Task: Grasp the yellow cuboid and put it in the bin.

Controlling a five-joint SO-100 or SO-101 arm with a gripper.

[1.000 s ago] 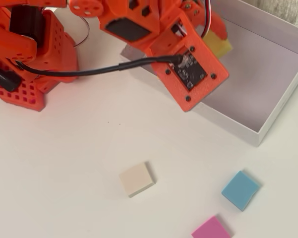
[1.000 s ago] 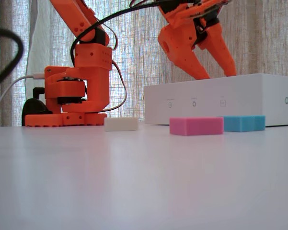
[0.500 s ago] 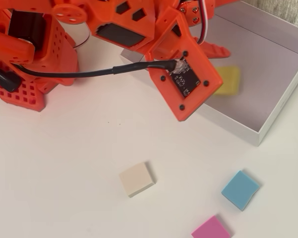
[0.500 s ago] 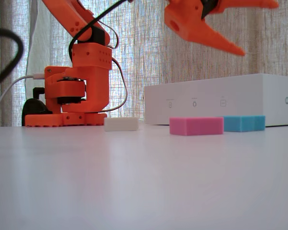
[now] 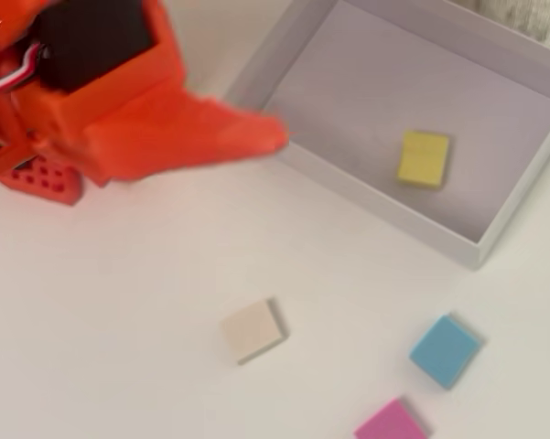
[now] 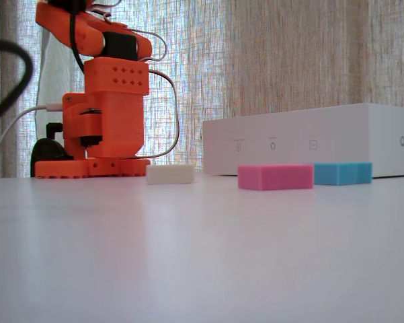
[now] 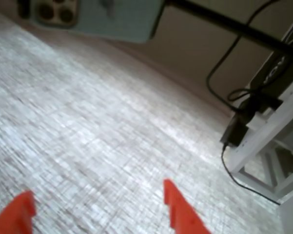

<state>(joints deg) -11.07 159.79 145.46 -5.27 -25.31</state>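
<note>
The yellow cuboid lies flat on the pale floor inside the bin, near its front wall, with nothing touching it. In the fixed view the bin shows only its white side, and the cuboid is hidden behind it. My gripper is open and empty: the wrist view has two orange fingertips far apart, aimed at the floor. From overhead, a blurred orange finger hangs over the bin's left corner, well left of the cuboid.
A cream block, a blue block and a pink block lie on the white table in front of the bin. The orange arm base stands at the back left, with cables beside it.
The open gripper rose from above the bin and swung out of the fixed view. The arm folded back over its base. The blocks on the table did not move.
</note>
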